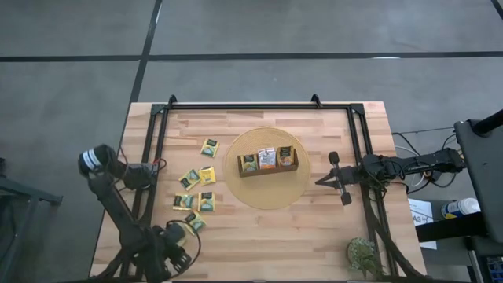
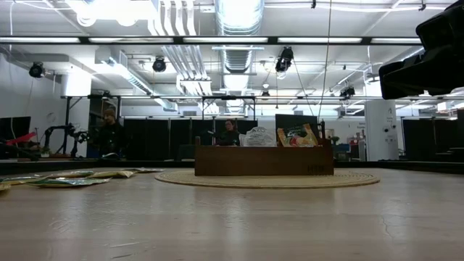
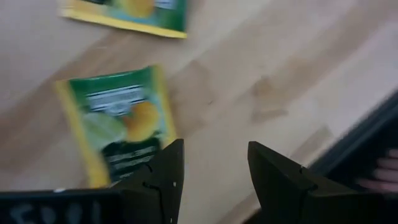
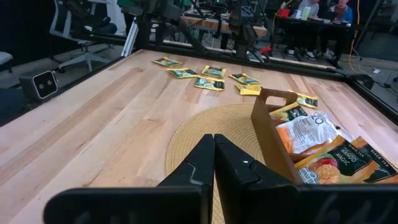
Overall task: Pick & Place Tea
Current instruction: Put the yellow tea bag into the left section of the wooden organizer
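Hovering at lower left of the high view, the left gripper (image 1: 177,254) spreads its fingers (image 3: 163,174) beside a green-yellow tea packet (image 3: 119,124). Centre over it before pinching one edge. The right gripper (image 1: 321,180), pressed closed, waits beside the wooden tray (image 1: 268,171).

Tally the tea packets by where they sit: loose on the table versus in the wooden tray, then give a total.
Loose yellow-green packets on the table: 7
Packets in the wooden tray: 3 (yellow-green, white-orange, orange)
Total: 10
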You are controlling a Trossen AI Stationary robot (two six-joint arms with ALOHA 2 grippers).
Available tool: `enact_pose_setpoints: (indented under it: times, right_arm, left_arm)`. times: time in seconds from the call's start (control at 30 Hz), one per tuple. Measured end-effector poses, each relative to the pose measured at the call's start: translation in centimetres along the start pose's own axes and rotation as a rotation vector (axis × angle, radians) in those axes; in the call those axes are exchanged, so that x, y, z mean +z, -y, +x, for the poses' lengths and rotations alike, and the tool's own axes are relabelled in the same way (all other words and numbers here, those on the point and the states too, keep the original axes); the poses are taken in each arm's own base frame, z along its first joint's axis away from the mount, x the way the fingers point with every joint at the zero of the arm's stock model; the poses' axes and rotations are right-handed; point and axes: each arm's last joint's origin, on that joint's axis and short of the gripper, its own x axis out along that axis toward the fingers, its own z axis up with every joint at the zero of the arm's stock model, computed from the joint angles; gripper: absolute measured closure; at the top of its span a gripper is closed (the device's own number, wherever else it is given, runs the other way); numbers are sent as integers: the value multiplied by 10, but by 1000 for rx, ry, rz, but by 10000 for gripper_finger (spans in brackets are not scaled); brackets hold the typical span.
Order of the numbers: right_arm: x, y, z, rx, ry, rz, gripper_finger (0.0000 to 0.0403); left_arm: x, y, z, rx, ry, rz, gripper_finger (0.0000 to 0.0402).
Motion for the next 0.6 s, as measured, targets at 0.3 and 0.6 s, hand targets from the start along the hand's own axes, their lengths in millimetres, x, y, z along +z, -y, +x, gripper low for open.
enact_pose_setpoints:
  times: [0.3,0.6]
  right_arm:
    - [0,0,0,0,0,0,394]
    - [0,0,0,0,0,2,394]
  left_arm:
    - [-12,-9,-1,145,16,-79,232]
    - [-15,-14,16,218,38,-77,232]
